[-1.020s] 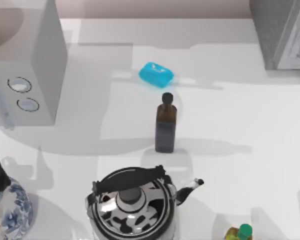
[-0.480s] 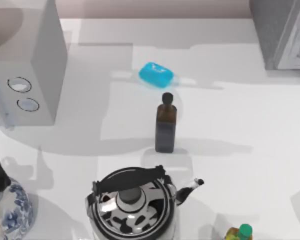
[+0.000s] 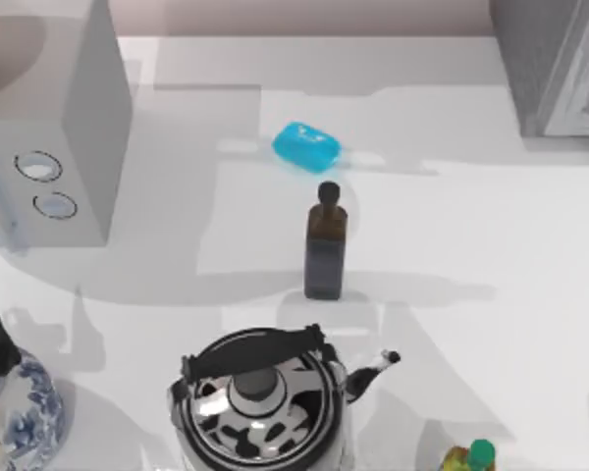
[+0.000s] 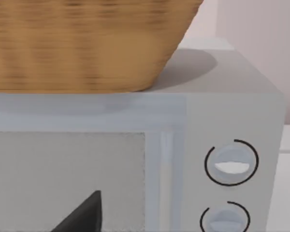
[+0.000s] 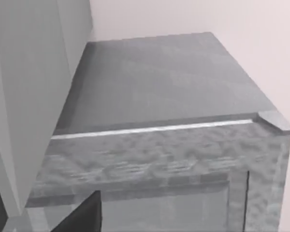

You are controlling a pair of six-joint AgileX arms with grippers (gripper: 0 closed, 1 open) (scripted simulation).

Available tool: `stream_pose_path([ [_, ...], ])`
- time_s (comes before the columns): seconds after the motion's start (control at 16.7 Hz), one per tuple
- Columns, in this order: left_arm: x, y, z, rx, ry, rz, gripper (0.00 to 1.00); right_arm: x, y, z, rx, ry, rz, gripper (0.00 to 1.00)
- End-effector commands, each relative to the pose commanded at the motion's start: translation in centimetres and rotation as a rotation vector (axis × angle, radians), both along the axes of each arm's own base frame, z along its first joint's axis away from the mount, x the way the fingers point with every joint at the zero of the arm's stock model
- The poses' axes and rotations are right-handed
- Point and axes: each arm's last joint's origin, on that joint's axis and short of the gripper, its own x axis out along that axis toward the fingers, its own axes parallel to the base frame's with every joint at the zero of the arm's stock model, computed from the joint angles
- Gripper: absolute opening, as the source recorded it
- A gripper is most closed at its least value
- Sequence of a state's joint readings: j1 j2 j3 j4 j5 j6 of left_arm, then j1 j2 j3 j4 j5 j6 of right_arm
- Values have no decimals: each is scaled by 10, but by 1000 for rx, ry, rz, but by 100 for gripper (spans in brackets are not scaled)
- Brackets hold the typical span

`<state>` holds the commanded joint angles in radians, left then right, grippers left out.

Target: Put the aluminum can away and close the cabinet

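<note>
the right hand's dark fingertip (image 5: 79, 215) sits low before the cabinet (image 5: 159, 145), close to its top front edge and pale panel door; whether the hand is apart or together, i cannot tell. i cannot make out the aluminum can. judging by this, the door should be pushed squarely. the left hand (image 4: 82, 215) faces the microwave (image 4: 232, 121) under a wicker basket (image 4: 87, 43).

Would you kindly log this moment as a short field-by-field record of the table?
cabinet: dark grey speckled unit at the table's far right; its top and pale framed door seen from the right wrist
microwave: light grey box, two round dials, far left; wicker basket on top
centre: blue block, brown bottle upright
near edge: kettle
</note>
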<state>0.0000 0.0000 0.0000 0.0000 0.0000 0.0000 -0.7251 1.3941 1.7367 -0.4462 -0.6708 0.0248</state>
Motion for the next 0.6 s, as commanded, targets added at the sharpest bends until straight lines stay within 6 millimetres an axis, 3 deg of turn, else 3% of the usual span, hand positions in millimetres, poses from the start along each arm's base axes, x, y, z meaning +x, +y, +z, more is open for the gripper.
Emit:
stream_pose_path([
  [0.12, 0, 0, 0, 0, 0, 0, 100, 27, 32, -4, -2, 27, -4, 100],
  [0.3, 0, 0, 0, 0, 0, 0, 100, 55, 101, -6, -29, 51, 8, 100],
  [0.42, 0, 0, 0, 0, 0, 0, 100, 59, 153, -5, -55, 51, 24, 100],
  [0.6, 0, 0, 0, 0, 0, 0, 100, 45, 218, -1, -87, 26, 44, 100],
])
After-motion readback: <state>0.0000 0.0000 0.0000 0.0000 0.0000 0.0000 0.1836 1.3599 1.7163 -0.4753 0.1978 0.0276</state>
